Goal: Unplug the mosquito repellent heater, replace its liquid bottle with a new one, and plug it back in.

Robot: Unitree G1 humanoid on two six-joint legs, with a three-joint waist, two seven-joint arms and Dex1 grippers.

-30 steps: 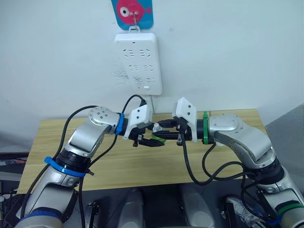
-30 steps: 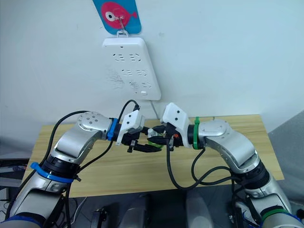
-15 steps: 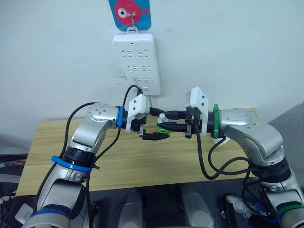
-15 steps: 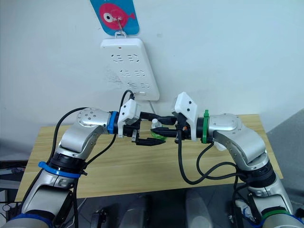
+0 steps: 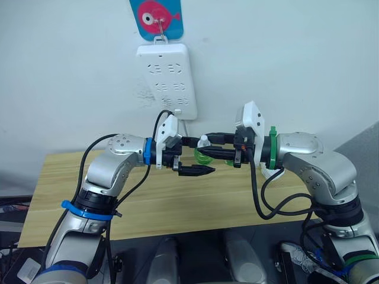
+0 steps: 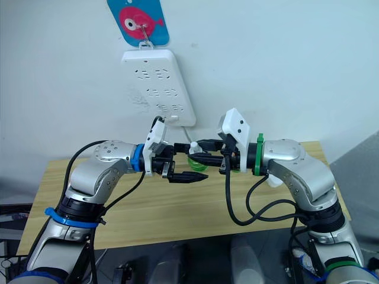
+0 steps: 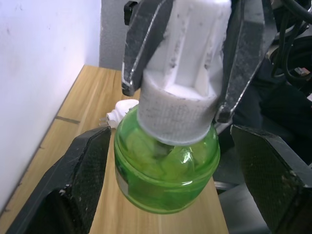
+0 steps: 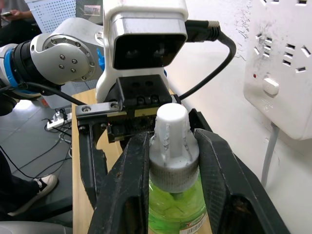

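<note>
**A:** Two grippers meet above the wooden table (image 5: pixel 71 195) in the head views, in front of a white wall where a power strip (image 5: pixel 166 80) hangs from a hook under a blue card with a pink fish (image 5: pixel 156 16). What is between them?

**B:** A green liquid bottle (image 5: pixel 204 155) with a white cap. The right gripper (image 5: pixel 208 151) pinches that cap, its two black fingers pressed on either side, so the bottle hangs in the air, clear of the tabletop. The left gripper (image 5: pixel 198 155) faces it with fingers spread, one on the wall side of the bottle and one on the near side.

**A:** And from the left wrist?

**B:** The bottle (image 7: pixel 168 163) sits close up, cap gripped by the right gripper's fingers (image 7: pixel 142 41), which show bare scuffed metal. The left gripper's own black fingers (image 7: pixel 80 180) stand wide on both sides of the green body; I cannot tell whether they touch it. Behind the bottle, a small white rounded thing (image 7: pixel 119 111) lies on the table. It may be the mosquito repellent heater, but most of it is hidden.

**A:** The right wrist?

**B:** The ribbed white cap (image 8: pixel 171 141) is clamped between the right gripper's fingers (image 8: pixel 124 195), green liquid visible below. The left gripper's camera block (image 8: pixel 146 44) faces it, and the power strip (image 8: pixel 282 73), with its switch and red light, stands to one side.
</note>
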